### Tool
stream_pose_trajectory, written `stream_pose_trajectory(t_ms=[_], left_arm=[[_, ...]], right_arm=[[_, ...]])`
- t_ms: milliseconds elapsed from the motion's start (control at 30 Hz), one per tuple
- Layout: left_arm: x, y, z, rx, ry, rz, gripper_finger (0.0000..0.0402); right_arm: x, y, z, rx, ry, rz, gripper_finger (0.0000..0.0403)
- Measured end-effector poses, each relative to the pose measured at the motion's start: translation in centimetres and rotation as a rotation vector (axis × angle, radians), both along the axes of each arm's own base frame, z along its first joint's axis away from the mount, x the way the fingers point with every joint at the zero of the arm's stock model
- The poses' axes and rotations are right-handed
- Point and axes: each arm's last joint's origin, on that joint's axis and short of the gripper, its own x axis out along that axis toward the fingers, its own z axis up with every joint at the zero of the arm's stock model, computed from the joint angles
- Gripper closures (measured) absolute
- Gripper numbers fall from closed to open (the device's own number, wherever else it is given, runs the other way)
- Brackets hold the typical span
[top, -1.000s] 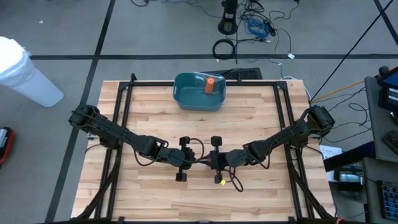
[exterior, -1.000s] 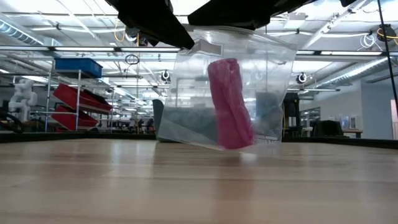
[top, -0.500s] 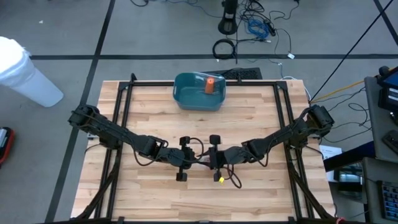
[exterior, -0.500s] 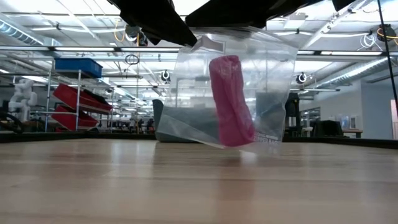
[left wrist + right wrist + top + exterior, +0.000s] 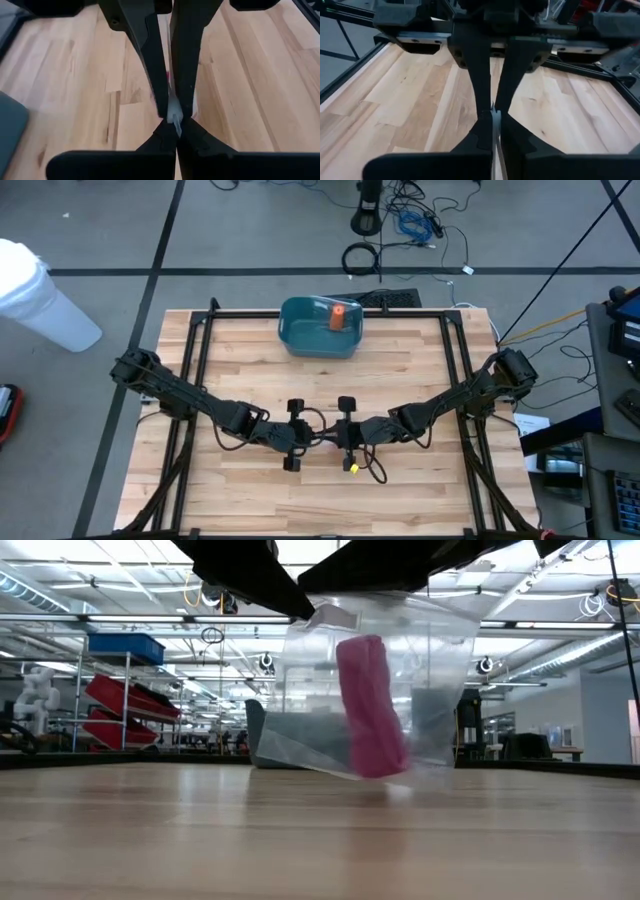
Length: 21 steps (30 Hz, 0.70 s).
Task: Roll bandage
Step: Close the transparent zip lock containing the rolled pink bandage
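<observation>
Pink rolled bandage (image 5: 371, 706) sits upright inside a clear plastic bag (image 5: 430, 700) hanging just above the wooden table (image 5: 420, 350) at its middle. Left gripper (image 5: 312, 434) and right gripper (image 5: 328, 434) meet there, both clenched on the bag's top edge. Far behind stands a blue bin (image 5: 305, 335).

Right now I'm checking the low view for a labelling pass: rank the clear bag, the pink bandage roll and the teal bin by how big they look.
1. clear bag, largest
2. teal bin, only partly seen through the bag and farther off, so its rank is unsure
3. pink bandage roll, inside the bag
</observation>
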Motion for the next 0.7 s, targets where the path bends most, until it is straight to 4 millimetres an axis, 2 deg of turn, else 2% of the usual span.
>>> stream_pose_trajectory(t_ms=[300, 533, 700], left_arm=[[-0.1, -0.5, 0.2, 0.024, -0.022, 0.001, 0.0401], [-0.1, -0.7, 0.2, 0.028, -0.029, -0.019, 0.0401], [-0.2, -0.9, 0.2, 0.026, -0.027, -0.027, 0.0401]], right_arm=[[-1.6, 1.6, 0.4, -0.034, 0.046, -0.044, 0.0401], [-2.1, 1.8, -0.2, 0.002, 0.116, -0.075, 0.0402], [-2.8, 2.6, -0.6, -0.016, 0.150, -0.075, 0.0403]])
